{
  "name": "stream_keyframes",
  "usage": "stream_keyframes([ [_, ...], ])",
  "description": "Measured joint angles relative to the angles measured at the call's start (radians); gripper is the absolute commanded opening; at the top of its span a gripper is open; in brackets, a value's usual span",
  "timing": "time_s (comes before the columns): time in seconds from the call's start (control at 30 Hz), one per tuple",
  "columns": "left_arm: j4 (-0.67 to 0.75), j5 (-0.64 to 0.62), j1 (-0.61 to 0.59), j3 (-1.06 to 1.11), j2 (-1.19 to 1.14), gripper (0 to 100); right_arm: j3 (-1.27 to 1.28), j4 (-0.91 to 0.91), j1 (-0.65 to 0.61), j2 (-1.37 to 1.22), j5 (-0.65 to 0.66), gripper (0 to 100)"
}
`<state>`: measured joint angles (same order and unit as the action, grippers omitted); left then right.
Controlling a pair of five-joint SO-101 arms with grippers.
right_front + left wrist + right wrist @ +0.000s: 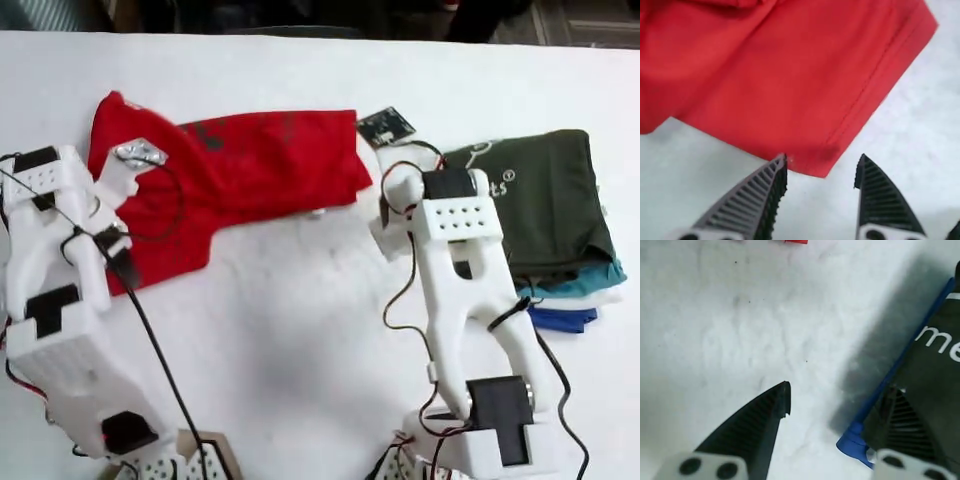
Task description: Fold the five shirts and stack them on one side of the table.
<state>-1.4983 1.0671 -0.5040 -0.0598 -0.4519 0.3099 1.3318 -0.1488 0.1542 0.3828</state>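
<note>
Here the left gripper (822,162) has its fingers apart, the tips at the hem corner of the red shirt (790,75), which lies spread on the white table (300,330) in front of that arm. The right gripper (837,395) is spread too, one finger over the edge of the folded stack (545,200) — dark green on top, teal and blue beneath — at the table's right side.
</note>
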Motion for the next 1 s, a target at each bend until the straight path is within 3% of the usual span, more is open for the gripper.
stream_keyframes([
  [0.2,-0.002,0.044,-0.012,-0.089,-0.158,23,0.000,0.000,0.005,0.000,0.000,29.4],
  [0.33,-0.017,0.046,-0.011,-0.149,-0.229,17,0.000,0.000,0.005,0.000,0.000,29.4],
  [0.47,-0.092,0.046,-0.006,-0.241,-0.281,2,-0.002,0.000,0.005,0.052,0.000,29.4],
  [0.67,-0.232,0.046,0.035,-0.318,-0.308,2,-0.002,0.048,0.002,0.153,0.000,29.4],
  [0.83,-0.272,0.046,0.048,-0.272,-0.183,2,-0.002,0.152,-0.002,0.198,0.000,29.4],
  [1.0,-0.272,0.051,0.026,-0.035,0.107,2,-0.002,0.245,-0.005,0.224,0.000,29.4],
])
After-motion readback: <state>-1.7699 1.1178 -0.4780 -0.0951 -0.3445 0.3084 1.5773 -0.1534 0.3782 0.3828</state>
